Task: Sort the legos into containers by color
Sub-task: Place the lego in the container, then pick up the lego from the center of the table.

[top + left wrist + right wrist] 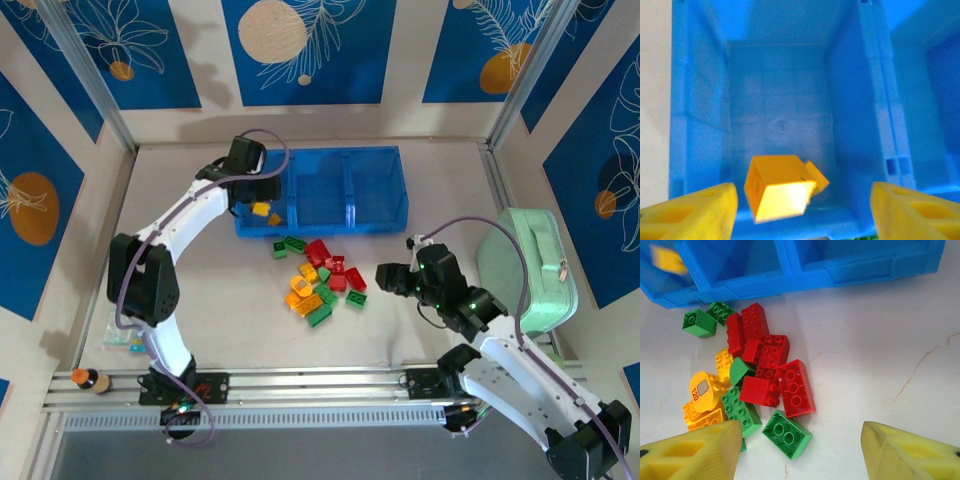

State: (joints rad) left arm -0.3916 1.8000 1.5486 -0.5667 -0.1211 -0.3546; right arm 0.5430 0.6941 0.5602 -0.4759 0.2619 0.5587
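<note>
My left gripper (258,196) hangs open over the left compartment (780,100) of the blue tray (345,152). An orange-yellow lego (780,192) shows blurred between its spread yellow fingers (695,212), touching neither. A second orange-yellow piece (816,178) lies just to its right. The loose legos (320,280), red, green and orange-yellow, lie heaped on the table in front of the tray. My right gripper (800,455) is open, well above the table and just right of the heap. An upturned green lego (787,434) and a red lego (796,388) lie nearest to it.
A pale mint-green case (525,270) stands right of the right arm. A small clear packet (122,335) and a little bottle (88,379) lie at the near left. Panel walls enclose the table on three sides.
</note>
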